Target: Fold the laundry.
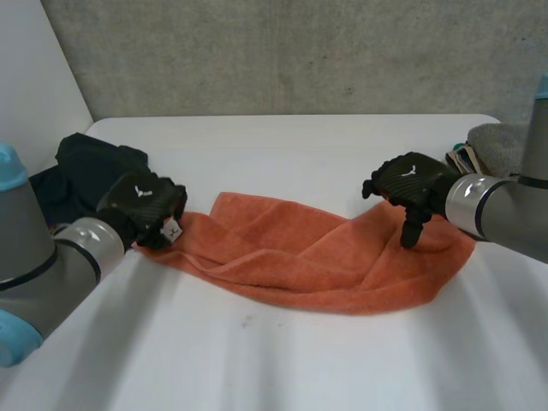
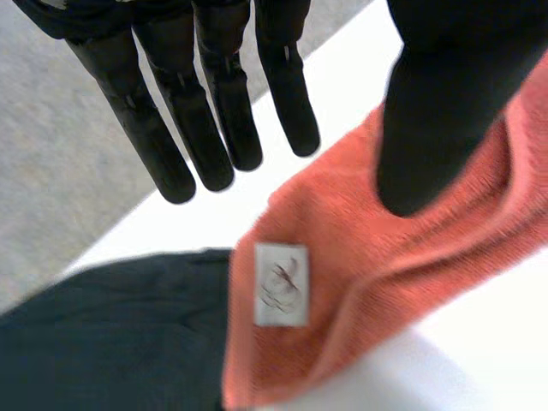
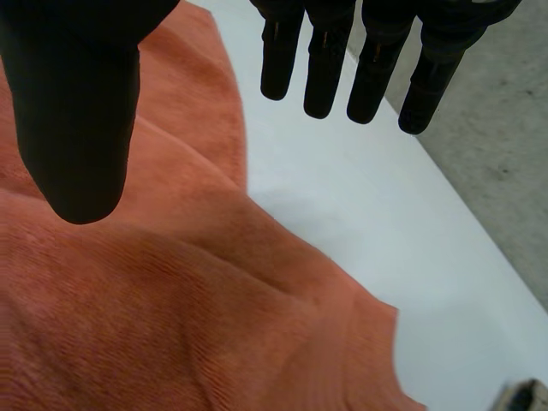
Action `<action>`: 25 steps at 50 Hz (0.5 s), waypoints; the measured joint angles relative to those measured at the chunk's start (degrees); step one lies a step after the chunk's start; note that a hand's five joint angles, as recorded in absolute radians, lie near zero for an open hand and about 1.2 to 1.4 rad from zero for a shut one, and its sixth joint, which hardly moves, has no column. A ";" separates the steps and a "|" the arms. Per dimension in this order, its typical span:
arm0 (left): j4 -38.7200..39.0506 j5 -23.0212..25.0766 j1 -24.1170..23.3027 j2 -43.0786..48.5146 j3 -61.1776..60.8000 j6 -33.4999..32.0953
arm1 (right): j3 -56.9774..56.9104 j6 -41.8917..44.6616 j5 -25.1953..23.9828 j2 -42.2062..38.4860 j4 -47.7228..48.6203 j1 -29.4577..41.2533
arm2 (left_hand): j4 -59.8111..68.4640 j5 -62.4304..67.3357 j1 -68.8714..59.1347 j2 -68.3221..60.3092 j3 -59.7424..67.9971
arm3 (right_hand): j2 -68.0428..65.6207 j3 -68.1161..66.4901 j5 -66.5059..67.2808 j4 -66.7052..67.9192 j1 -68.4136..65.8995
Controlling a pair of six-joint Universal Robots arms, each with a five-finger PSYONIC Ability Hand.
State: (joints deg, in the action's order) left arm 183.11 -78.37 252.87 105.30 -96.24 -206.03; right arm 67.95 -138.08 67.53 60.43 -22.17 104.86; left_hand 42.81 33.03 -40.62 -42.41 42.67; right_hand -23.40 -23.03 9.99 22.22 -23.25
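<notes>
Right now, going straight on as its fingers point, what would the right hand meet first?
Likely the orange towel, under the right hand's thumb; its fingers look set for bare white table. Depth unclear.

An orange towel (image 1: 317,257) lies rumpled on the white table (image 1: 282,145), the left hand (image 1: 145,204) at its left end, the right hand (image 1: 409,181) over its right end, a dark garment (image 1: 86,167) beside the left hand.

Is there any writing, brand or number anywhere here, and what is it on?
White tag on the towel: dark scribbled marks, not readable as letters.
Back of the left hand: a small white mark, too small to read.
Back of the right hand: a similar white mark, too small to read.
No other words or numbers.
</notes>
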 measured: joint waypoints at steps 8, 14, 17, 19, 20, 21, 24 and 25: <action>-0.38 0.93 1.75 5.68 -0.57 -0.66 | 3.65 -0.99 0.20 0.12 3.25 0.95 | -5.01 -5.38 2.74 4.38 -4.50 | 0.00 0.00 0.00 0.00 0.00; -0.38 0.57 2.36 10.83 2.66 -0.60 | 7.37 -0.95 0.65 0.37 6.28 0.73 | -8.78 -9.60 5.84 8.22 -8.35 | 0.00 0.00 0.00 0.00 0.00; -0.28 0.32 2.38 12.85 4.30 -0.55 | 9.00 -0.81 0.81 0.45 7.34 0.43 | -8.77 -9.49 5.84 8.22 -8.35 | 0.00 0.00 0.00 0.00 0.00; -0.18 0.22 2.35 13.79 5.12 -0.53 | 9.58 -0.73 0.85 0.48 7.73 0.26 | -8.73 -9.36 5.82 8.15 -8.32 | 0.00 0.00 0.00 0.00 0.00; 0.00 0.12 2.25 14.98 6.21 -0.52 | 10.26 -0.65 0.87 0.49 8.23 0.03 | -8.59 -9.13 5.70 8.02 -8.20 | 0.00 0.00 0.00 0.00 0.00; 0.05 0.09 2.20 15.39 6.58 -0.51 | 10.39 -0.64 0.87 0.49 8.35 -0.02 | -6.40 -6.48 4.01 6.00 -6.34 | 0.00 0.00 0.00 0.00 0.00; 0.25 0.00 1.90 16.90 7.95 -0.51 | 11.13 -0.58 0.88 0.52 9.02 -0.39 | -5.03 -5.18 2.65 4.70 -5.03 | 0.00 0.00 0.00 0.00 0.00; 0.27 -0.02 1.83 17.26 8.22 -0.51 | 11.24 -0.57 0.88 0.52 9.12 -0.46 | -3.09 -3.41 0.54 2.77 -3.09 | 0.00 0.00 0.00 0.00 0.00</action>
State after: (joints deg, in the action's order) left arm 183.37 -78.39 254.69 122.56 -88.02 -206.55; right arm 79.19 -138.66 68.40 60.95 -13.06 104.39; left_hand 39.72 29.62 -40.08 -39.63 39.59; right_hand -23.40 -23.03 9.99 22.22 -23.25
